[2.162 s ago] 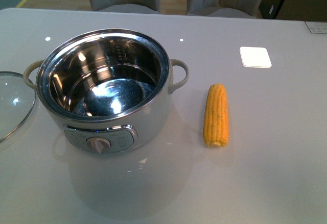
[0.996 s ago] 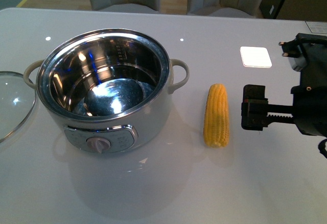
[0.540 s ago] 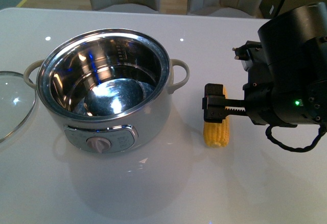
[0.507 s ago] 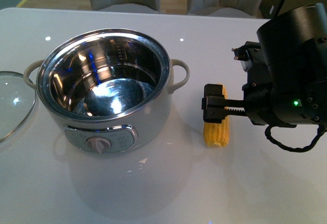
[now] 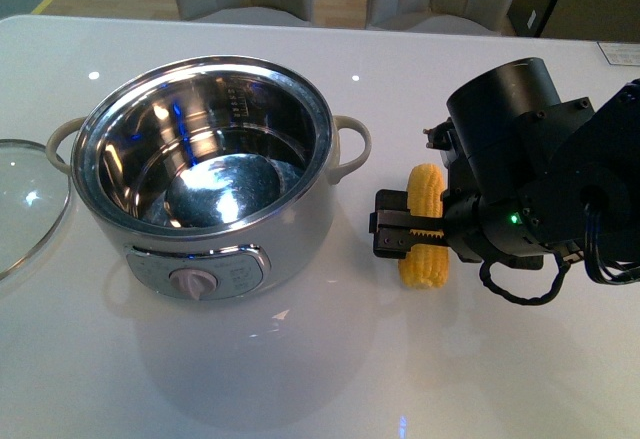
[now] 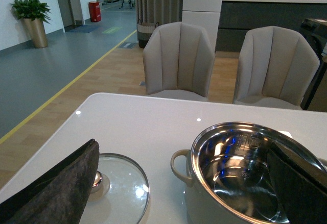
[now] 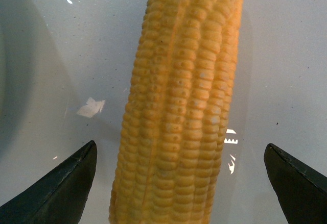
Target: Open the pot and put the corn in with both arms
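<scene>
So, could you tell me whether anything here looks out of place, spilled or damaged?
Nothing stands out. The pot sits upright and open, the glass lid lies flat beside it, and the corn lies whole on the table between the open fingers of the right gripper.

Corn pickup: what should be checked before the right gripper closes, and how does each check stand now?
1. Lid off the pot: ok. The glass lid lies beside it.
2. Pot opening clear and nothing inside: ok.
3. Right gripper open: ok. Its fingers stand wide apart.
4. Corn between the fingers: ok. The right wrist view shows a gap on both sides.
5. Grip point near the cob's middle: ok in the front view.
6. Fingers low enough to catch the cob: cannot tell.
</scene>
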`<state>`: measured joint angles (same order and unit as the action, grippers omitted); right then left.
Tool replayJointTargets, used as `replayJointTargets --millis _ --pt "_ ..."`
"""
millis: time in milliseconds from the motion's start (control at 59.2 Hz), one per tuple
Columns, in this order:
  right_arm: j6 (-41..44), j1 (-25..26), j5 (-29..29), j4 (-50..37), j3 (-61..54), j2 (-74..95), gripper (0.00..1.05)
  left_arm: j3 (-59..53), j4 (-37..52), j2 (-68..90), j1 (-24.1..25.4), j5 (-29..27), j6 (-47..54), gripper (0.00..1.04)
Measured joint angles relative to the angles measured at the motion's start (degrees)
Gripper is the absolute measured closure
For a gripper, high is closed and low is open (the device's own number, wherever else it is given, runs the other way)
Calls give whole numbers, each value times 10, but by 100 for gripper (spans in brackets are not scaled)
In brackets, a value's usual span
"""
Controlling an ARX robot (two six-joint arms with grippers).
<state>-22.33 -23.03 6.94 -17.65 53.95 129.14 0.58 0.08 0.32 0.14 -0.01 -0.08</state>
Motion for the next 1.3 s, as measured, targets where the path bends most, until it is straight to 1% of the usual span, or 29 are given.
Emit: replayJointTargets --millis 524,574,811,912,1098,1300 --pt "-19 -9 17 12 47 45 9 0 0 0 0 0 0 7" --pt "-21 -11 19 13 47 47 14 0 0 0 0 0 0 7" --pt "-22 -13 23 16 48 48 50 0 0 0 0 0 0 7" --pt "-24 -13 23 16 48 48 62 0 0 0 0 0 0 7" --pt "-25 -13 27 10 45 48 73 0 0 0 0 0 0 7" --pt "-25 -8 24 -7 9 8 78 0 0 0 0 0 0 7"
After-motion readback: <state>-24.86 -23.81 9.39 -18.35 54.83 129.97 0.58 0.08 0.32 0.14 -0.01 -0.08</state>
